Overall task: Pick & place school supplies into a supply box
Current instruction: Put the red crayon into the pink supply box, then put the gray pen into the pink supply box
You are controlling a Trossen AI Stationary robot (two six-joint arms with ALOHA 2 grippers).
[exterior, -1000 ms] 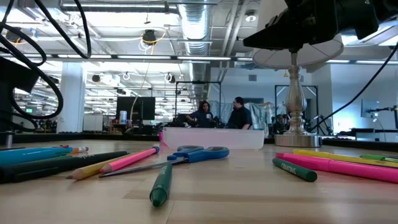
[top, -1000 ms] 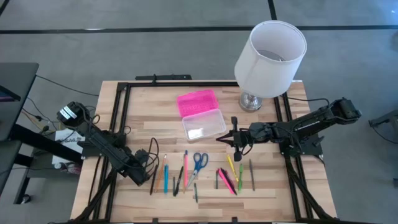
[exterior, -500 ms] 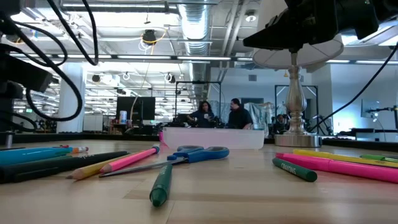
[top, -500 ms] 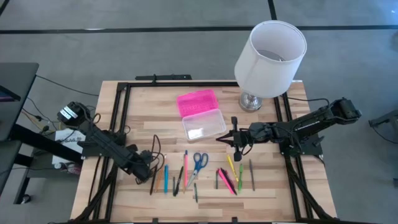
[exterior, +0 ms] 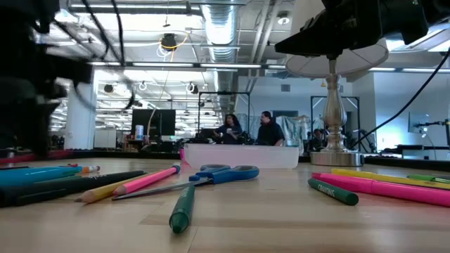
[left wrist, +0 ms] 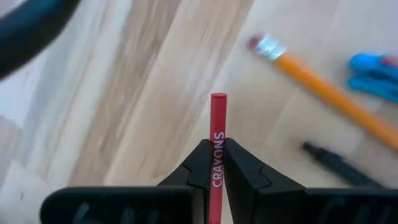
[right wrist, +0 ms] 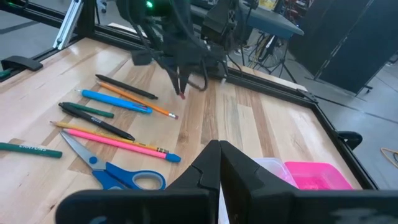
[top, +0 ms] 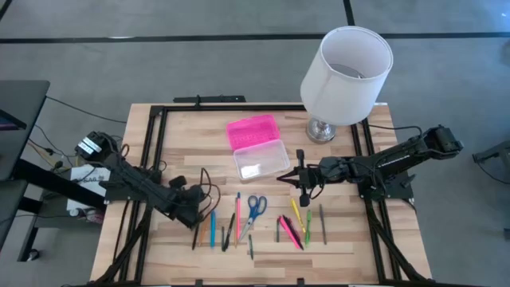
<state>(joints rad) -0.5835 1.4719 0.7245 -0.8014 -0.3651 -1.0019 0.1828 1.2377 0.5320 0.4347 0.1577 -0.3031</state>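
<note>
— So where is the red crayon?

— Pinched between my left gripper fingers, above the wooden table, left of the pencil row.

— And the supply box?

— Clear plastic, pink textured lid, beside my closed right gripper.

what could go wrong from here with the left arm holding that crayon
The left gripper pinches the red crayon around its middle, but it may still pivot or slip on the way. The lamp stands right beside the box, and the right gripper hangs close by it, so the approach looks tight. The pink lid lies against the box; a crayon dropped short could land there.
</note>
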